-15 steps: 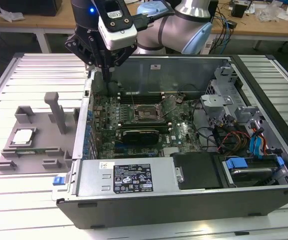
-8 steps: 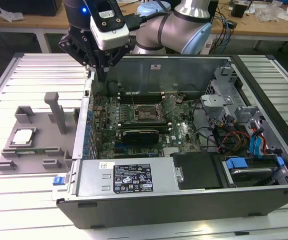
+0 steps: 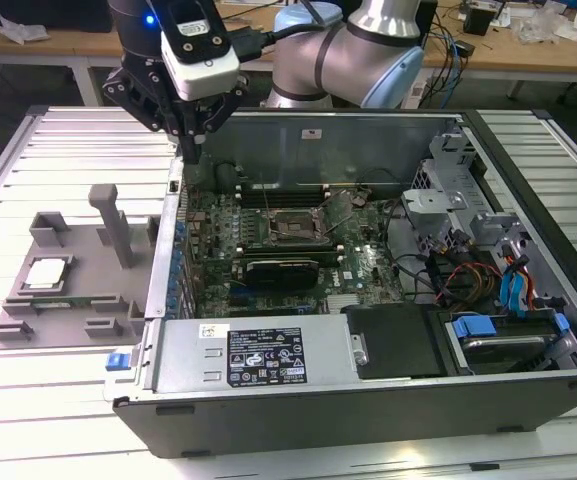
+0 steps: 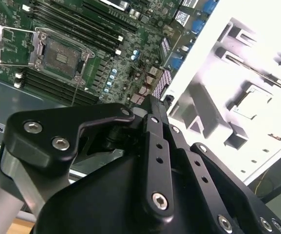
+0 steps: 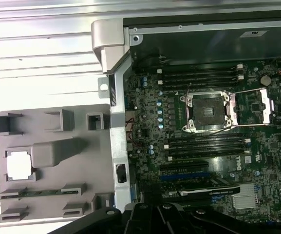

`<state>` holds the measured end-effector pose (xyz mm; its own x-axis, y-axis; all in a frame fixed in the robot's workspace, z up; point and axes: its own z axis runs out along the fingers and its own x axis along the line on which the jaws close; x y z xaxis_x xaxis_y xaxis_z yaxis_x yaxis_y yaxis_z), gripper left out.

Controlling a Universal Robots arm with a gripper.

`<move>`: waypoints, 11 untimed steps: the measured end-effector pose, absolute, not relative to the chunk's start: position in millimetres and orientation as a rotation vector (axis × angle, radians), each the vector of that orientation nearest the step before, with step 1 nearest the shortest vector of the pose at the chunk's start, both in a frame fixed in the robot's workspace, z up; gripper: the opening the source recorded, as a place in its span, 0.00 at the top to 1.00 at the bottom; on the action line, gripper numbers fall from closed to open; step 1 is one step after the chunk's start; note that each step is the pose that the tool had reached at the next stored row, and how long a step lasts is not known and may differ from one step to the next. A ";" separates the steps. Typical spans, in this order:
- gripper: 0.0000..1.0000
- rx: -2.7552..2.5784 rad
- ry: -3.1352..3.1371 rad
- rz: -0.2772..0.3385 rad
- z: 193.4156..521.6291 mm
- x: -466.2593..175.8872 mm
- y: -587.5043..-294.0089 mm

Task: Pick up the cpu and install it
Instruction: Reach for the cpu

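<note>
The pale square cpu [image 3: 46, 272] lies flat in a grey holder [image 3: 108, 305].

This looks like a robotics lab or workshop. A slatted aluminium table [image 3: 28, 150] carries an opened desktop computer case [image 3: 368, 400] beneath the gripper [image 3: 192, 152], with a grey parts fixture [image 3: 68, 300] to one side. Beyond the robot arm [image 3: 368, 50] stand wooden workbenches [image 3: 528, 55] strewn with cables [image 3: 456, 60].
</note>
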<state>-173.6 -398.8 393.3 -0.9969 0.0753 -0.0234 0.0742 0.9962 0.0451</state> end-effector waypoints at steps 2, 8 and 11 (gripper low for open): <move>0.89 0.117 3.113 0.069 393.3 -176.9 -398.8; 0.89 0.117 3.113 0.069 393.3 -186.5 -398.9; 0.89 0.117 3.113 0.069 393.3 -191.0 -398.9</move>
<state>-191.0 -398.9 393.3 -0.9969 0.0753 -0.0235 0.0742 0.9962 0.0451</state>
